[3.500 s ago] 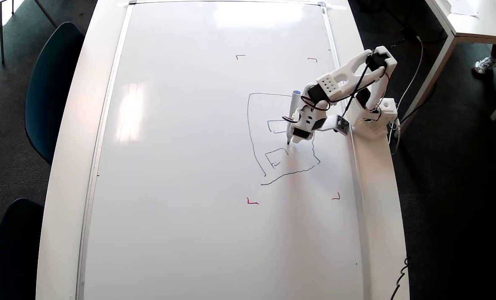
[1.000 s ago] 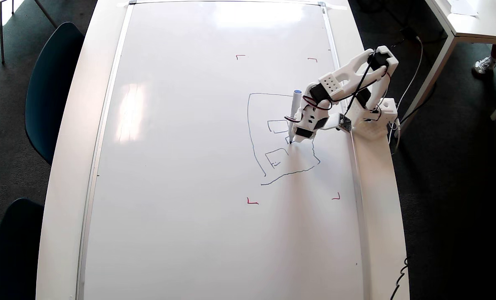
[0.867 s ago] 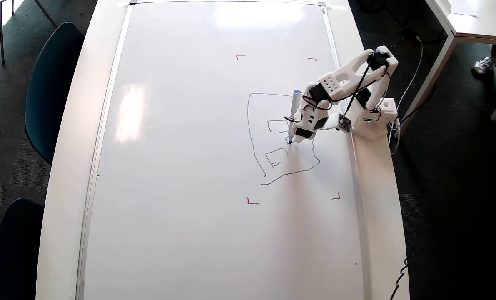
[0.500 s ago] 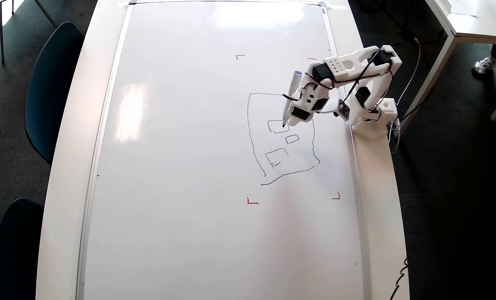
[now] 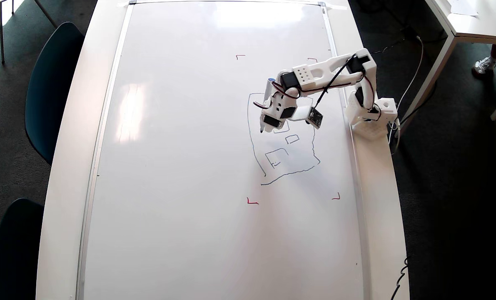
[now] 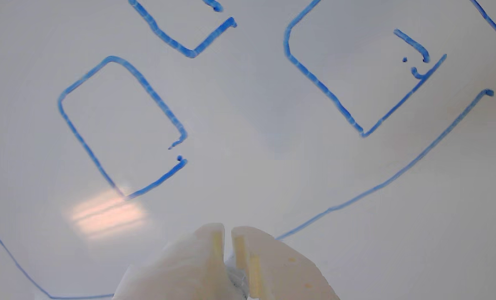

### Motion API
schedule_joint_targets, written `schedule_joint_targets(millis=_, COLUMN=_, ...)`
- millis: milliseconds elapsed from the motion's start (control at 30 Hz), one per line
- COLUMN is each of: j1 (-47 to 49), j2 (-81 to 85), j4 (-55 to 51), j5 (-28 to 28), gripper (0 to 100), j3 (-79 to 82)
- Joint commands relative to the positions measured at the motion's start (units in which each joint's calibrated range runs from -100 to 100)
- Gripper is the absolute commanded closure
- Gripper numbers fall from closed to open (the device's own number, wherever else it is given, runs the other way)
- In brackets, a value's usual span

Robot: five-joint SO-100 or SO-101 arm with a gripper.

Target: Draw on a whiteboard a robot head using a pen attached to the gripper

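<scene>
The overhead view looks straight down from high above, taking in most of the whiteboard [image 5: 214, 146], the bench [image 5: 377, 200] rim around it and dark floor on both sides. The wrist view sits very close to the board, angled down past the tips of the hand [image 6: 228, 237] at its bottom edge. Both views share the blue robot head [image 5: 283, 141] drawing, which fills the wrist view.

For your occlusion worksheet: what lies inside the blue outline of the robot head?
Inside the robot head outline on the whiteboard, two small rectangles show fully. The gripper and pen cover part of a third.
</scene>
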State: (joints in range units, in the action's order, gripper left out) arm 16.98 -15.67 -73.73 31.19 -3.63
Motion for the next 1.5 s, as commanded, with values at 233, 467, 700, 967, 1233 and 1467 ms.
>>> schedule_joint_targets(millis=233, j1=0.13, j2=-8.22, j4=1.01, j5=0.23, gripper=99, j3=-9.99)
schedule_joint_targets(millis=467, j1=0.13, j2=-8.56, j4=1.09, j5=0.23, gripper=99, j3=-9.81)
schedule_joint_targets(millis=700, j1=0.13, j2=-11.09, j4=1.09, j5=-0.04, gripper=99, j3=-10.09)
schedule_joint_targets(millis=967, j1=0.13, j2=-12.27, j4=1.96, j5=0.07, gripper=99, j3=-10.18)
schedule_joint_targets(millis=1233, j1=-0.83, j2=-14.12, j4=7.00, j5=0.23, gripper=99, j3=-11.08)
schedule_joint_targets(millis=1467, j1=-1.79, j2=-21.88, j4=6.13, j5=0.28, gripper=99, j3=-23.80)
